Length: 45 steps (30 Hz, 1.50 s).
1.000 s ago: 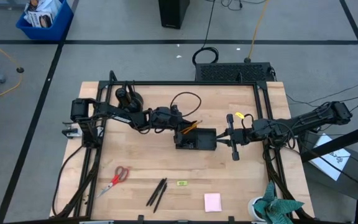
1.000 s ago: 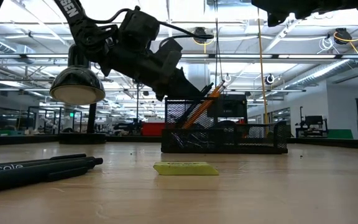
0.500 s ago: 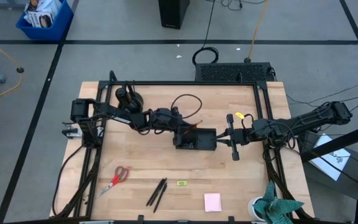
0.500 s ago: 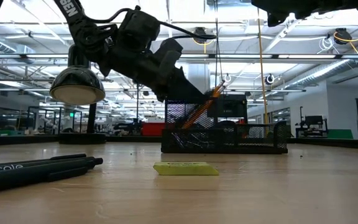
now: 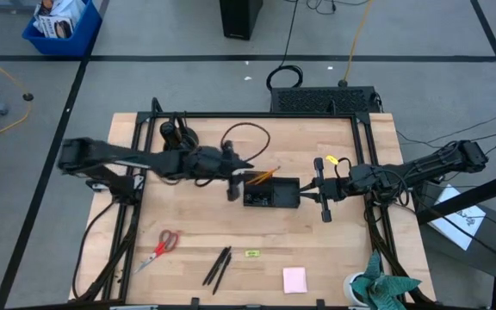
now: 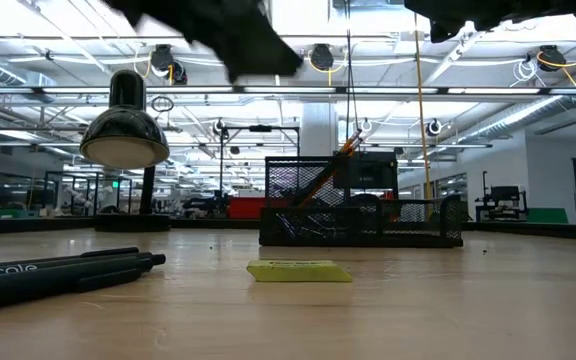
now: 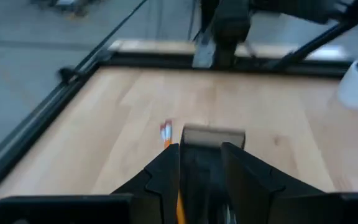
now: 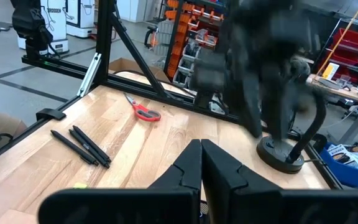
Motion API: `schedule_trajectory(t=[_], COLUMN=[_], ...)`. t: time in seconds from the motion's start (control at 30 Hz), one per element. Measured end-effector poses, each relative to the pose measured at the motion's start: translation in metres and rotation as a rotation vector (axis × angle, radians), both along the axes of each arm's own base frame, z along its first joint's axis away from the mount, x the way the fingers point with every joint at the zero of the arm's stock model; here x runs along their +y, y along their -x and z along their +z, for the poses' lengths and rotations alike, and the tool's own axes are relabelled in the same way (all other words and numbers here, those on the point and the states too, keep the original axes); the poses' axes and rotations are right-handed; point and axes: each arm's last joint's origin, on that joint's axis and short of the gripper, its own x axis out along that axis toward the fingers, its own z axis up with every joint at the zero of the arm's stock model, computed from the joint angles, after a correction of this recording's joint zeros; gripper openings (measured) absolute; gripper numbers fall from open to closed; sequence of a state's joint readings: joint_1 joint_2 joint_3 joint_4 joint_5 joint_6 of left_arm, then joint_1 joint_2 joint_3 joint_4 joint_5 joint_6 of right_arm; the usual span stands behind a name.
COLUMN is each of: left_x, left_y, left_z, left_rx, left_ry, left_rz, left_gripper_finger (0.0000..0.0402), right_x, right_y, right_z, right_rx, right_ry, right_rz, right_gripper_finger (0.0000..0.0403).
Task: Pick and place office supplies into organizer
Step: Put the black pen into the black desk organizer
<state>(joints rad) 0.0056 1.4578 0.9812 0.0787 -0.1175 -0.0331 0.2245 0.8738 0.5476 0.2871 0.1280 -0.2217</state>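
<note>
The organizer (image 5: 271,195) (image 6: 363,205) is a black mesh tray at mid-table. Two orange pencils lean inside it, their upper ends sticking out over the rim. My left gripper (image 5: 233,186) (image 7: 202,168) hovers open just left of the organizer, raised above it. My right gripper (image 5: 308,196) (image 8: 201,150) waits shut at the organizer's right side. Red-handled scissors (image 5: 164,244), black pens (image 5: 218,265), the yellow-green tag (image 5: 251,253) (image 6: 298,271) and the pink notepad (image 5: 294,279) lie flat near the table's near edge.
A black dome lamp (image 5: 179,133) (image 6: 126,135) stands at the far left of the table. The teal cloth (image 5: 386,288) sits at the near right corner. A black frame (image 5: 257,114) borders the table. Bare wood (image 5: 196,215) separates the organizer from the near-edge supplies.
My left gripper has let go of the pencils, risen and drawn back toward the table's left edge, away from the organizer. The pencils have stayed leaning in the organizer. The right arm has kept still.
</note>
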Motion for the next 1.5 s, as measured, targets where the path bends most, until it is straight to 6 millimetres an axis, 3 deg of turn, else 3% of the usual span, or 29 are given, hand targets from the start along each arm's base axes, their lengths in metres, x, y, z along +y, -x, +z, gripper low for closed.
schedule_trajectory(t=[0.07, 0.17, 0.27, 0.43, 0.57, 0.83, 1.13, 1.37, 1.5], left_x=[-0.023, -0.059, -0.091, -0.144, -0.177, -0.194, -0.207, -0.216, -0.22], left_y=[0.011, 0.027, 0.035, 0.039, 0.038, 0.033, 0.022, 0.029, 0.029], left_z=[0.018, 0.027, 0.032, -0.009, -0.048, -0.092, -0.094, -0.095, -0.105], left_rx=[0.108, 0.292, 0.359, 0.541, 0.639, 0.765, 0.722, 0.736, 0.759], left_ry=[-0.033, -0.028, 0.079, 0.22, 0.228, 0.363, 0.486, 0.467, 0.442], left_rz=[0.049, 0.122, 0.196, 0.211, 0.25, 0.388, 0.286, 0.258, 0.262], left_gripper_finger=[0.0124, 0.0124, 0.0124, 0.0124, 0.0124, 0.0124, 0.0124, 0.0124, 0.0124], right_x=[0.0, 0.0, 0.0, 0.0, 0.0, 0.0, 0.0, 0.0, 0.0], right_y=[0.0, 0.0, 0.0, 0.0, 0.0, 0.0, 0.0, 0.0, 0.0], right_z=[0.0, 0.0, 0.0, 0.002, 0.003, 0.003, 0.003, 0.002, 0.002], right_rx=[0.0, -0.002, -0.003, -0.017, -0.032, -0.024, -0.023, -0.021, -0.021], right_ry=[0.001, 0.005, 0.003, -0.016, -0.034, -0.057, -0.059, -0.058, -0.059], right_rz=[0.0, 0.001, 0.0, -0.001, -0.002, -0.004, -0.004, -0.004, -0.004], right_gripper_finger=[0.0, 0.0, 0.0, 0.0, 0.0, 0.0, 0.0, 0.0, 0.0])
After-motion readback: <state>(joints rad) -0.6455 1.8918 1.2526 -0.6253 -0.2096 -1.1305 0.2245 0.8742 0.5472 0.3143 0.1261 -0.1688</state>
